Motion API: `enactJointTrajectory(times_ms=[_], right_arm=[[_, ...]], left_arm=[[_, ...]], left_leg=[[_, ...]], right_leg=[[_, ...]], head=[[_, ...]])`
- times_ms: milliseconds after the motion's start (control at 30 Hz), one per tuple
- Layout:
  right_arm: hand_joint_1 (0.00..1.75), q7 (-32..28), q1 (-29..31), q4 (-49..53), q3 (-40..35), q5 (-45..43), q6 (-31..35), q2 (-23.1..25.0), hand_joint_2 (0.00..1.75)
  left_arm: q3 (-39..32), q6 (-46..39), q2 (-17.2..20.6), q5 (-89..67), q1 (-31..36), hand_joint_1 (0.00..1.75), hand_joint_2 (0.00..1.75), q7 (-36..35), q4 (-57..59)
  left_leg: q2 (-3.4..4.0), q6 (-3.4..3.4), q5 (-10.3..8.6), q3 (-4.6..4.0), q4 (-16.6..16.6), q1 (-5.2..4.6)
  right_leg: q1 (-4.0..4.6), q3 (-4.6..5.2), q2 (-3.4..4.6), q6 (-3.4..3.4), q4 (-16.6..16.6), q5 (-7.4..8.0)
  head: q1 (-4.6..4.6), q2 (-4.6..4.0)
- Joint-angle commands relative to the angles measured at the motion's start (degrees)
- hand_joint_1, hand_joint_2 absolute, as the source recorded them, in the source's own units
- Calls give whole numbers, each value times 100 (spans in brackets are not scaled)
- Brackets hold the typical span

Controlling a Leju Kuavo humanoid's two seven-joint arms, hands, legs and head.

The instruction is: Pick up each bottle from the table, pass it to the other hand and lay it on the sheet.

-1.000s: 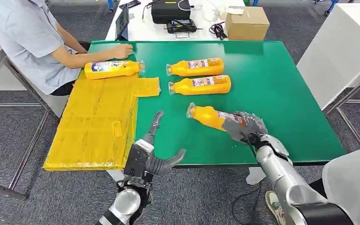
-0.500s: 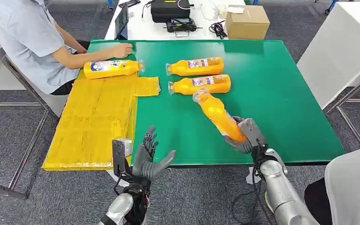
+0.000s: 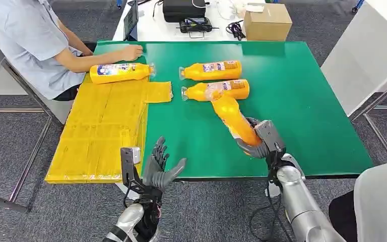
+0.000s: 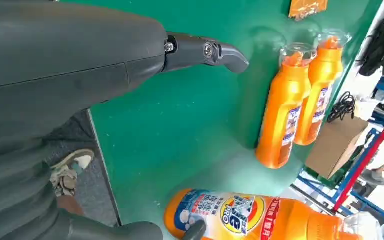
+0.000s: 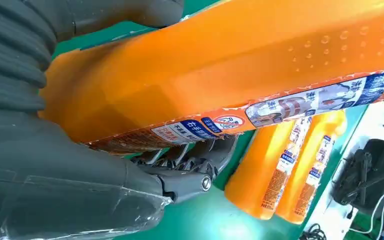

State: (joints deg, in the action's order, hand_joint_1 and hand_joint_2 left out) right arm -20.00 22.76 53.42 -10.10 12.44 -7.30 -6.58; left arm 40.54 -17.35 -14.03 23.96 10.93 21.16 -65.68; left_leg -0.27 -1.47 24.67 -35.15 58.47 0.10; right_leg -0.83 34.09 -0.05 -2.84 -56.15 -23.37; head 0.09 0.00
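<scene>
My right hand (image 3: pixel 260 141) grips an orange bottle (image 3: pixel 232 116) by its base, lifted off the green table (image 3: pixel 302 101) with its clear cap pointing away from me; the same bottle (image 5: pixel 220 85) fills the right wrist view, and the left wrist view catches its label (image 4: pixel 240 217). Two more orange bottles lie side by side further back (image 3: pixel 210 71) (image 3: pixel 216 91). A fourth bottle (image 3: pixel 120 73) lies on the yellow sheet (image 3: pixel 101 126) at the table's left. My left hand (image 3: pixel 159 169) hovers open at the near table edge, fingers spread upward.
A person sits at the far left with a hand (image 3: pixel 129 52) resting on the table by the sheet. Behind the green table stand a cardboard box (image 3: pixel 267 22) and black equipment (image 3: pixel 183 10). A white table (image 3: pixel 368 50) stands on the right.
My right hand has lifted the bottle off the table and swung its cap from pointing left to pointing away. My left hand came down and turned fingers-up near the table edge.
</scene>
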Motion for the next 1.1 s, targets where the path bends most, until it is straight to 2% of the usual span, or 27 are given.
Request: enactJointTrajectory(times_ms=[33,233,400,533,567,733,867,933,1033,1100], right_arm=[[175,0,286,-172,-192,0,-14,35,175],[175,-104,408,-43,-572,-13,-119,227,175],[175,-100,490,344,-1033,-299,-365,406,175],[175,-33,523,585,-1365,-574,-590,456,175],[175,-28,511,611,-1430,-630,-655,458,175],[175,-61,400,753,-1675,-707,-508,437,175],[175,-37,358,870,-1778,-752,-497,468,175],[175,-9,339,880,-1833,-773,-451,495,175],[175,28,315,881,-1912,-721,-355,542,175],[175,31,330,919,-2031,-711,-325,623,175]], left_arm=[[-1,23,44,18,262,0,175,-7,471],[98,-27,31,-363,486,0,175,348,754],[-357,-67,-156,-387,733,0,175,919,1245],[-613,58,-220,-320,722,0,175,1302,1036],[-578,19,-213,-410,721,0,175,1382,954],[-596,-112,-321,-338,734,0,175,1254,994],[-776,-301,-407,-157,812,0,175,1355,1050],[-846,-348,-436,-17,880,0,175,1302,1046],[-909,-289,-465,239,964,0,175,1010,1149],[-992,-363,-471,330,1042,0,175,1146,1206]], left_leg=[[10,4,2,10,-4,-3],[19,6,5,8,0,-1],[22,8,5,11,-3,0],[24,6,3,3,0,0],[39,14,16,29,3,2],[10,5,3,6,-1,1],[17,10,12,27,0,1],[4,6,0,-2,0,1],[9,12,6,17,0,3],[7,8,2,5,0,2]], right_leg=[[-2,-6,9,6,2,0],[-1,-2,18,9,-3,0],[1,-3,20,11,-2,0],[1,6,21,8,-6,1],[4,-14,35,20,-10,-7],[1,0,7,7,-4,-3],[2,-21,14,14,-3,-9],[0,5,2,7,-3,-1],[3,-11,6,15,-4,-7],[2,1,5,10,-3,-2]], head=[[-2,0],[-2,0],[-2,0],[-4,0],[-2,0],[-2,0],[-2,0],[-2,0],[-2,0],[-2,0]])
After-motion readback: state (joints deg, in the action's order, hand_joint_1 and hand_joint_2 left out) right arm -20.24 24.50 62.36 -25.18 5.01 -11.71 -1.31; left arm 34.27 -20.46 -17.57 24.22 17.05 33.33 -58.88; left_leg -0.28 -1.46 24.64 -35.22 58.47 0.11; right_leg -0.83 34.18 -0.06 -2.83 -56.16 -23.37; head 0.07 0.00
